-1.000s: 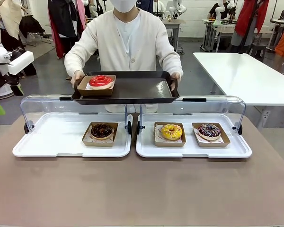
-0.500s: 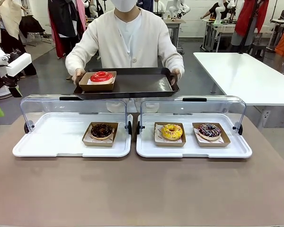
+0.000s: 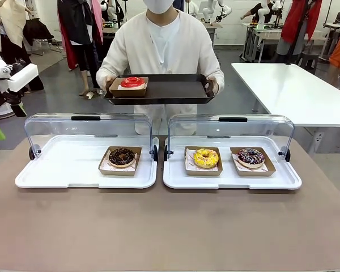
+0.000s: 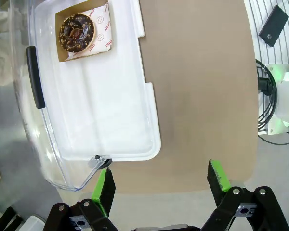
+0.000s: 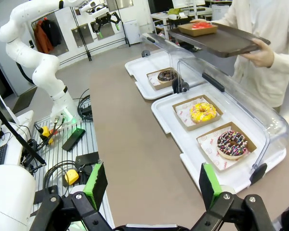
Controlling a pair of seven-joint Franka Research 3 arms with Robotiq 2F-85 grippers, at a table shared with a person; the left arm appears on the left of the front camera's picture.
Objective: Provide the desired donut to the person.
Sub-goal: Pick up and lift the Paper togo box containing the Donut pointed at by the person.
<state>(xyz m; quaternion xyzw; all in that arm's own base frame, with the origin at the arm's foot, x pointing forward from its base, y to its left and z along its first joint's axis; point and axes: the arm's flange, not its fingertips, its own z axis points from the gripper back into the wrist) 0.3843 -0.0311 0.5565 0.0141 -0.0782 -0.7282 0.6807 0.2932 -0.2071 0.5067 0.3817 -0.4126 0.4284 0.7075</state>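
The person has lifted the dark serving tray from just above the display covers up to chest height and drawn back from the bench. The red donut rides on it at its left end. You can take this as the handover being done: the wanted donut is with the person, well apart from both cases, and nothing looks left for you to carry.

Your left claw stays spread wide and empty, hanging over the bench edge near the corner of the left case. Your right claw is likewise wide open with nothing in it, set back from the right case.

The serving tray is flat, dark and matte, with a raised rim. The red donut has a glossy, smooth glaze and sits in a shallow square dish of brown card. The cases are glossy white plastic trays with rounded corners, and their clear domed covers, each with a black handle, stand swung back. Three donuts remain in the same card dishes on printed paper: a chocolate donut with a rough speckled top, a yellow donut with a crumbly coat, and a dark sprinkled donut. The bench top is a dull taupe, smooth and bare.
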